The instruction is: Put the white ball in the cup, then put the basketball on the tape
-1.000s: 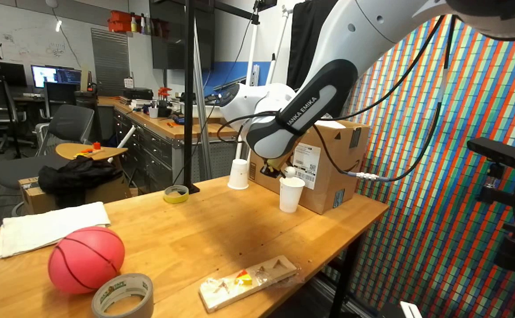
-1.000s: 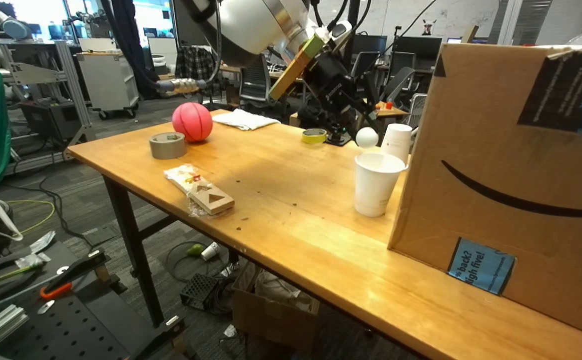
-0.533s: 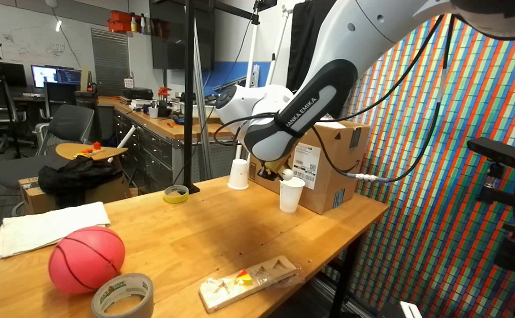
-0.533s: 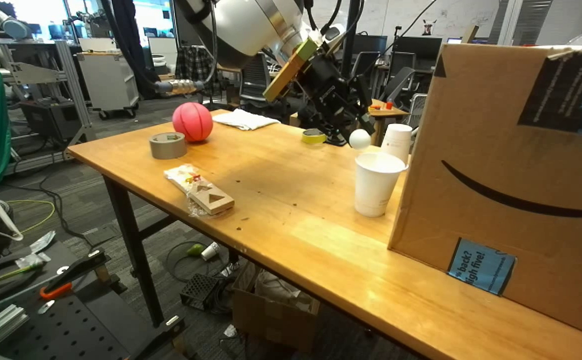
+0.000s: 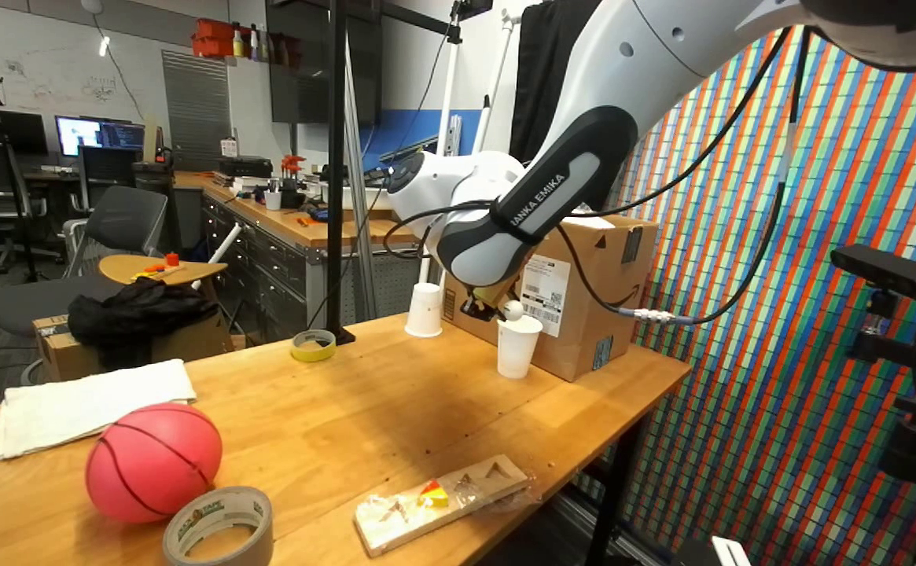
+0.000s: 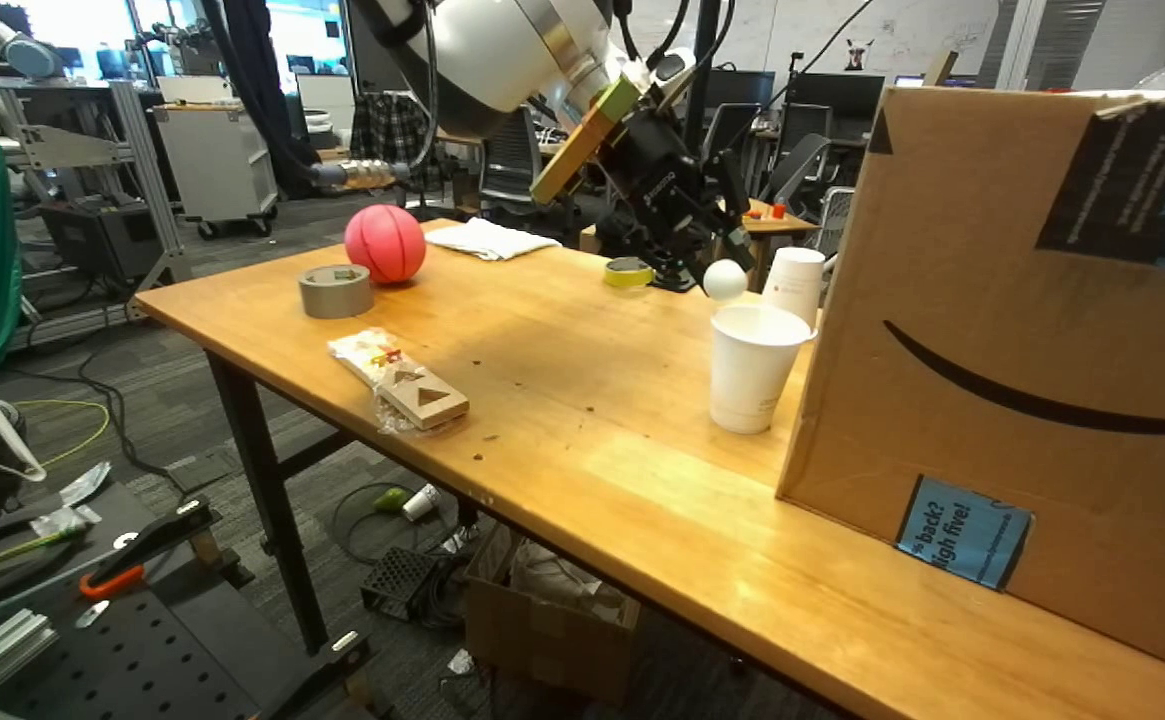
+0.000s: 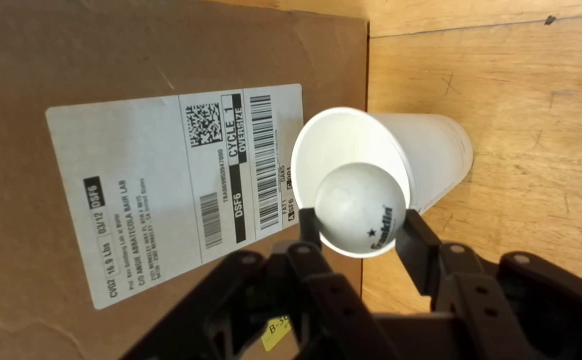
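Neither half of the task is finished, though the first looks close. In an exterior view the ball [image 6: 725, 280] shows whole, just above the rim of the upright cup [image 6: 747, 375] and not inside it (whether it grazes that rim, I cannot tell). In the wrist view the gripper [image 7: 363, 230] has its fingers [image 7: 420, 255] clamped on the ball, one on each side. The cup stands just beside the box [image 5: 619, 259] and, in an exterior view, in from the right-hand corner of the counter [image 5: 379, 409]. From the wrist, the ball covers only part of the cup's mouth and lies toward one side of it, so I judge that a small shift, a lowering and a release are what this half lacks.

The second half looks untouched. In an exterior view the basketball [image 6: 385, 244] sits near the far-left edge of the counter, and the tape [image 6: 336, 295] lies flat just beside it, nearer the left corner. The basketball is not on the tape, so that whole step is left to do: crossing to the opposite end of the counter, gripping the basketball, lifting it and setting it on top.
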`<state>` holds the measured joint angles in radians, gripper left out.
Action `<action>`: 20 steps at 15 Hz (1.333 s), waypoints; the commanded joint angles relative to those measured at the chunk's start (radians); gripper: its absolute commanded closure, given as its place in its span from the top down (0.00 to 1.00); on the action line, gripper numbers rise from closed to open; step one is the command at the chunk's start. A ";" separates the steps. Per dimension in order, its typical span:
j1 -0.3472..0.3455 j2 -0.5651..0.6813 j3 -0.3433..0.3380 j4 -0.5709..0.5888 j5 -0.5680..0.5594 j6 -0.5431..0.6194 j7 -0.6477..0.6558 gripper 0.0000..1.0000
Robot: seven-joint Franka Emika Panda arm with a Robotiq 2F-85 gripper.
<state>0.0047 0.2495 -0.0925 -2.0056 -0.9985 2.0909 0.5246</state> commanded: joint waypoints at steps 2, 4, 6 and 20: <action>-0.022 -0.017 0.001 -0.002 -0.004 0.044 -0.003 0.18; -0.028 -0.010 -0.001 0.005 -0.002 0.059 -0.007 0.18; -0.034 -0.003 -0.001 0.011 -0.002 0.072 -0.009 0.18; -0.044 0.002 -0.010 0.019 -0.003 0.120 0.000 0.98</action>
<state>-0.0337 0.2588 -0.0987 -1.9949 -0.9985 2.1870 0.5245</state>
